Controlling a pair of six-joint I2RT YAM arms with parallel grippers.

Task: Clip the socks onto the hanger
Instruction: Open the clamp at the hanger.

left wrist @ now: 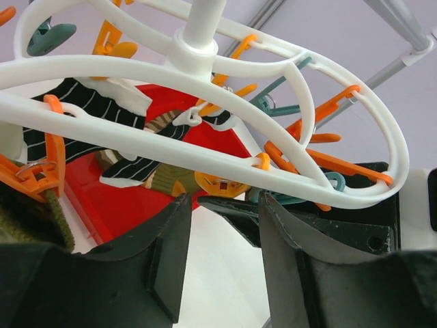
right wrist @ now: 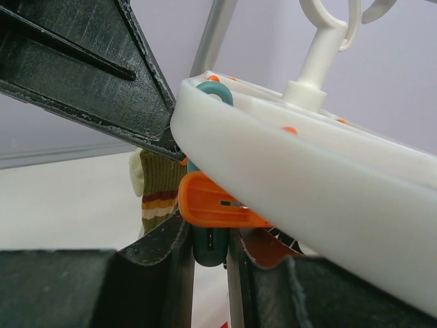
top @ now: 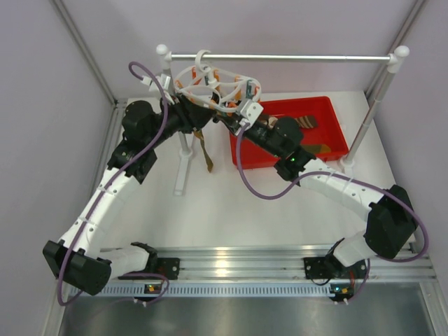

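Note:
The white hanger [top: 217, 87] hangs by its hook from the silver rail, with orange and teal clips dangling from it. My right gripper [right wrist: 209, 236] is shut on a teal clip [right wrist: 210, 249] under the hanger's ring [right wrist: 307, 178], just below an orange clip [right wrist: 215, 205]. My left gripper [left wrist: 222, 212] is open and empty right under the ring [left wrist: 205, 160]. An olive striped sock [top: 206, 150] hangs below the hanger's left side; it also shows in the right wrist view [right wrist: 158, 195]. More socks [top: 311, 133] lie in the red tray.
The red tray [top: 280, 157] sits at the back right, below the rail. The rail [top: 294, 57] rests on white-capped posts [top: 400, 52]; its left stand foot [top: 183, 168] is on the table. Both arms meet under the hanger.

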